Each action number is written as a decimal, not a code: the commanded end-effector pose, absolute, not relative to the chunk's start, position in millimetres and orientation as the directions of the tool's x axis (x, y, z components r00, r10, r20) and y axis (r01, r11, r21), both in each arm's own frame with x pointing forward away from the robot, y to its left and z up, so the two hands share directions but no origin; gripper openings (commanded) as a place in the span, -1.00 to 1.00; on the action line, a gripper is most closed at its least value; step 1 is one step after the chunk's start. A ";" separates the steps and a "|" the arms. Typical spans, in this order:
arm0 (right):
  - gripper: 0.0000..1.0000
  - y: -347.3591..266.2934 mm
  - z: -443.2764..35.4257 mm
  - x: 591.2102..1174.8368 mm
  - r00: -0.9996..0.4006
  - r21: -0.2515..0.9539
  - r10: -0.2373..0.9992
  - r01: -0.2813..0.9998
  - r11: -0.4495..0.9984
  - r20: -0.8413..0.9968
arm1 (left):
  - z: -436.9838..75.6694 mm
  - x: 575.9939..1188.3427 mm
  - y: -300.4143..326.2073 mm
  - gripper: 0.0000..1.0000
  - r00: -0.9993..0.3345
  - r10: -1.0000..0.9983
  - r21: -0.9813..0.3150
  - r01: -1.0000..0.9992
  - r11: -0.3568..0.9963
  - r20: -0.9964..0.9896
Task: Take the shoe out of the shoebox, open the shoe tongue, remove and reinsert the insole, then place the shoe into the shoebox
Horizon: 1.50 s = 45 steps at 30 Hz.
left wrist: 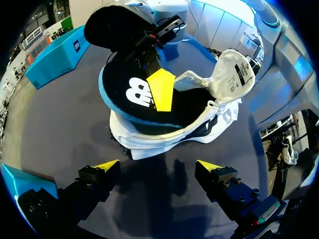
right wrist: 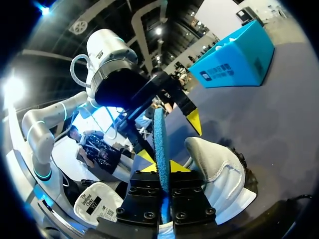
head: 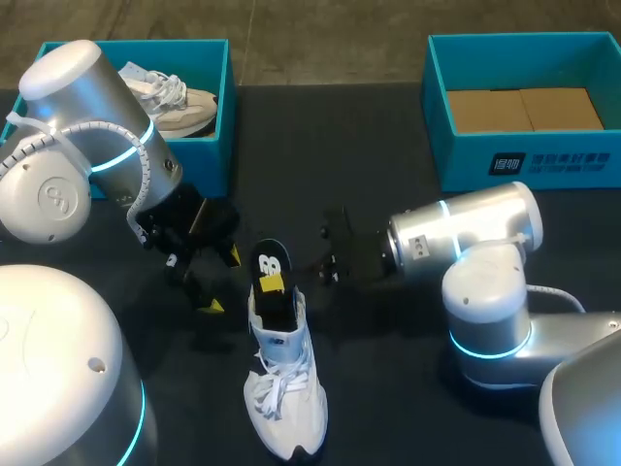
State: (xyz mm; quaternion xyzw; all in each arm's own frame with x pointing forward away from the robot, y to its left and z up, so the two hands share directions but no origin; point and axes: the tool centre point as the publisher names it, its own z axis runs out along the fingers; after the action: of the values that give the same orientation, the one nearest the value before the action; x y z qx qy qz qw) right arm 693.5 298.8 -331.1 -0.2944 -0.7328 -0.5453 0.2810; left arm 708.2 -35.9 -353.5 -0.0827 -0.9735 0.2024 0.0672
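Handling the insole is the step you are in, as I judge it. Your right jaws are closed on the insole (head: 272, 264), one yellow fingertip (head: 274, 283) flat on its black printed face and the other behind its blue underside; the right wrist view shows this edge-on. The insole stands near upright, with its lower end down in the heel opening of the shoe (head: 283, 388) and its upper end above the collar. The shoe sits on the surface (head: 388, 388) at about 6 o'clock in the head view, toe toward 6, heel toward 12, with the tongue (left wrist: 234, 74) folded open. Your left jaws stand wide open and empty at 9 o'clock of the heel, near the shoe but apart from it.

Which way the insole is travelling cannot be told from this. The shoebox (head: 524, 160) at 1 o'clock holds no shoe. The other box (head: 215, 160), at 11 o'clock, holds a second shoe (head: 179, 102).

Next move, judged:
- **If removing:** draw along the insole's length until it clears the collar.
- **If reinserting:** feed its lower end forward under the tongue.
- **Either way:** steady the shoe with the left jaws, since it looks free to drag or tip.
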 end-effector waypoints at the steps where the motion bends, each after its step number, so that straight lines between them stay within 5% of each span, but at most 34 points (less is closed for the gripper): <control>1: -1.00 301.9 -336.7 692.6 -0.658 0.622 0.127 0.747 0.235 0.742 | -353.9 707.7 -36.1 1.00 -0.978 0.187 -0.403 0.133 0.905 0.097; 21: -1.00 300.7 -352.5 666.3 -0.605 0.569 0.156 0.792 0.219 0.781 | -353.9 707.7 -36.1 1.00 -0.978 0.187 -0.403 0.133 0.905 0.097; 23: -0.34 300.8 -349.4 668.6 -0.618 0.585 0.151 0.783 0.212 0.772 | -353.9 707.7 -36.1 1.00 -0.978 0.187 -0.403 0.133 0.905 0.097; 26: -0.16 302.7 -343.9 674.0 -0.631 0.599 0.149 0.772 0.213 0.761 | -353.9 707.7 -36.1 1.00 -0.978 0.187 -0.403 0.133 0.905 0.097; 35: -0.49 302.2 -335.7 686.6 -0.649 0.612 0.155 0.757 0.229 0.745 | -353.9 707.7 -36.1 1.00 -0.978 0.187 -0.403 0.133 0.905 0.097; 41: -1.00 301.2 -333.1 693.3 -0.654 0.618 0.148 0.752 0.227 0.742 | -353.9 707.7 -36.1 1.00 -0.978 0.187 -0.403 0.133 0.905 0.097; 45: -1.00 301.0 -338.0 693.8 -0.639 0.603 0.148 0.765 0.227 0.755 | -353.9 707.7 -36.1 1.00 -0.978 0.187 -0.403 0.133 0.905 0.097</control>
State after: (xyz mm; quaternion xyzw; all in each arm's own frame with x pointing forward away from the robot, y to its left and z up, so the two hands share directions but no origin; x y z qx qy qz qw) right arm 693.2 299.5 -335.0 -0.3121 -0.7279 -0.5399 0.2849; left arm 708.2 -35.9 -353.5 -0.0827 -0.9735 0.2024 0.0672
